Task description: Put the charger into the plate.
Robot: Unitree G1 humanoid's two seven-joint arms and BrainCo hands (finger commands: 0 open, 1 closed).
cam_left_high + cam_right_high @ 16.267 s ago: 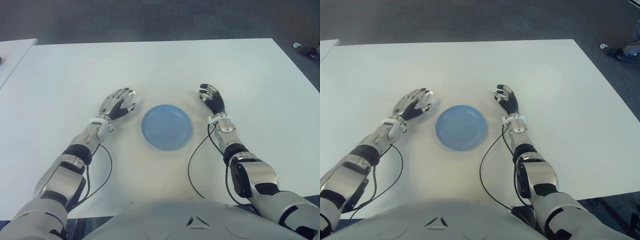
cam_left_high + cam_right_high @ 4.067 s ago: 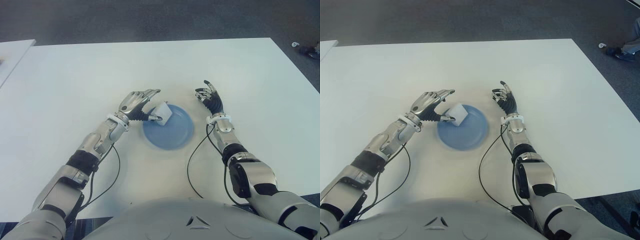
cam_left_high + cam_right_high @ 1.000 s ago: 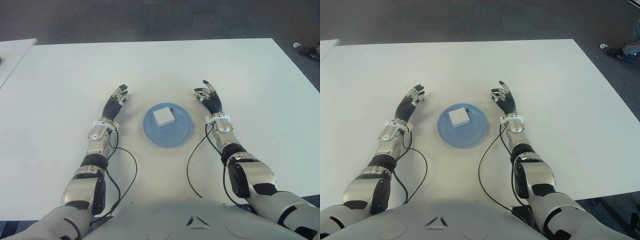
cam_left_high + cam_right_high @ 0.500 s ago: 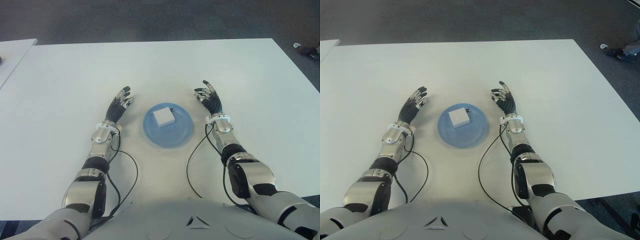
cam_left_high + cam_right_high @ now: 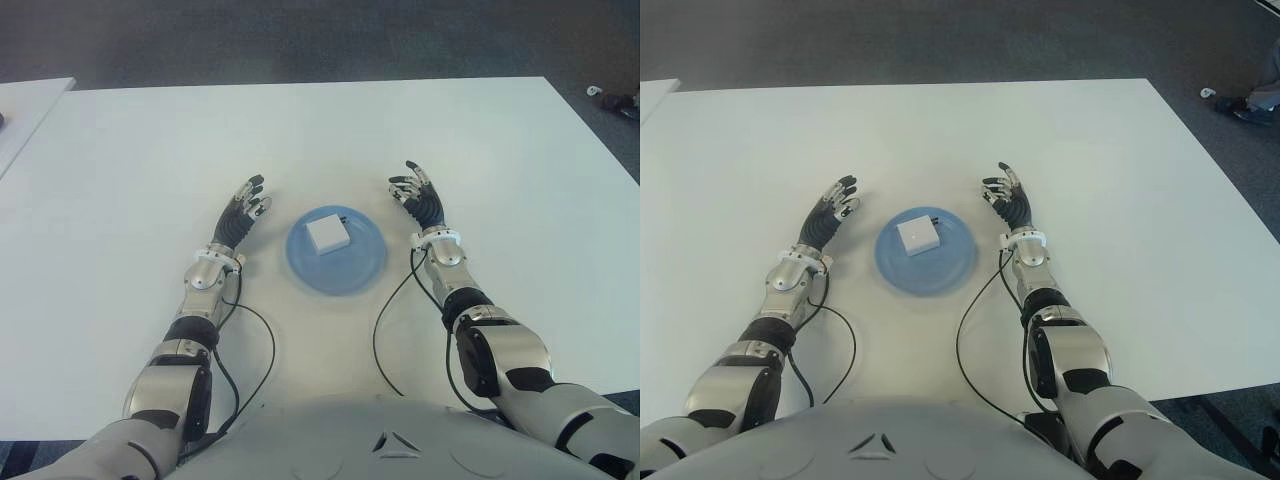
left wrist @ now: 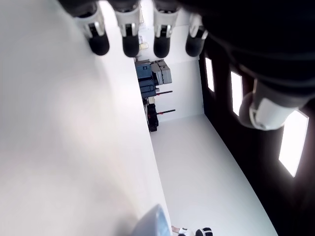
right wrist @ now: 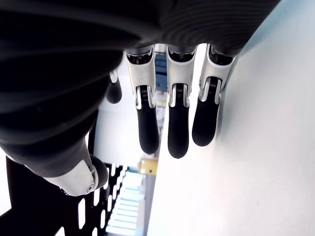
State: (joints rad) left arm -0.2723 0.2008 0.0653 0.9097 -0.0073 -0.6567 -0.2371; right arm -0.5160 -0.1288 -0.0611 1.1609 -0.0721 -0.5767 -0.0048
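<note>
The left hand (image 5: 243,212) has drawn back from the plate (image 5: 362,268) and now shows just left of it, fingers straight and empty. The right hand (image 5: 418,199) shows just right of the plate, fingers relaxed, holding nothing. The white charger (image 5: 327,232) lies flat inside the plate, toward its far left part, so the task looks done. Squarish, it has no clear long axis; its edges sit slightly skewed.

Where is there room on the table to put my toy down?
The white table is bare beyond both hands, and outside the left hand and right hand. Between them it's crowded: the round blue plate holds the white square charger.
</note>
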